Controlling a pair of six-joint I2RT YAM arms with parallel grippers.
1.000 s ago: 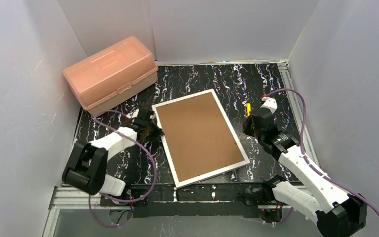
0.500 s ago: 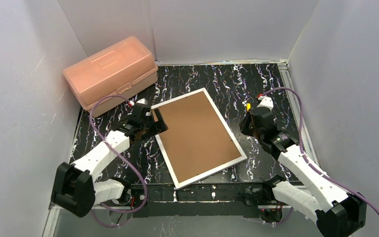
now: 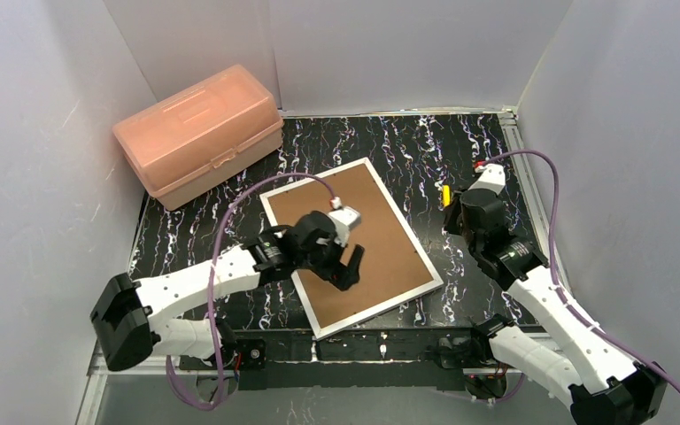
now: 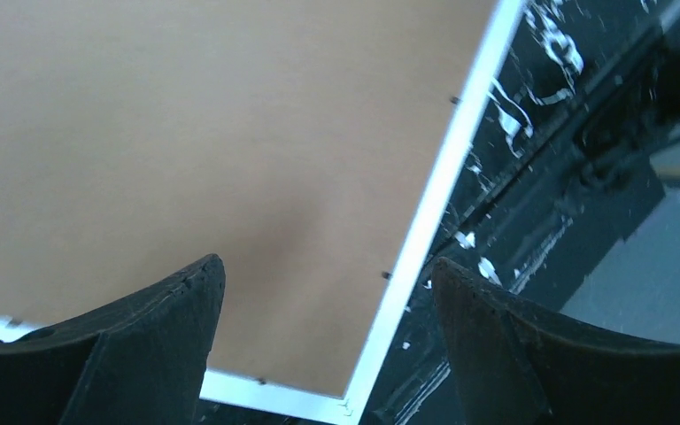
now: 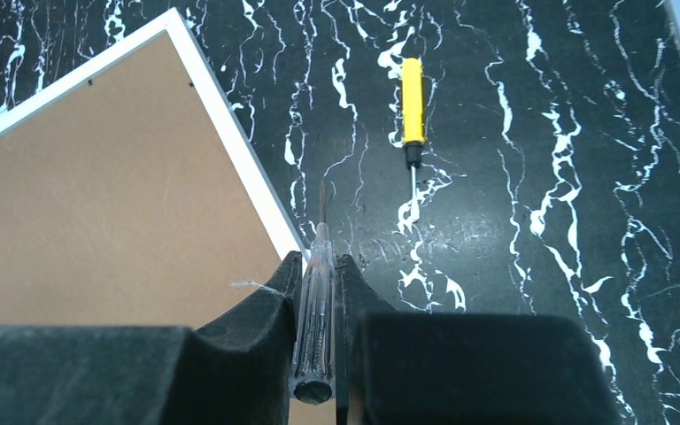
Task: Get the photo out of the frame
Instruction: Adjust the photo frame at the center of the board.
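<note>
Because the frame (image 3: 381, 221) lay back-up on the surface (image 3: 443, 150), concealing the photo, we held the left gripper (image 3: 343, 268) open and empty above it; the right gripper (image 5: 319, 264) clamped a screwdriver (image 5: 312, 336), presumably for prying.

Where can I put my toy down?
Behind the frame, the bare strip from the box to the right wall. Also between box and left arm. Crowded right of the frame: yellow screwdriver, right gripper holding a clear screwdriver.

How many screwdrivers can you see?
2. The yellow screwdriver lies on the table beside the frame; the clear screwdriver is held in the right gripper.
</note>
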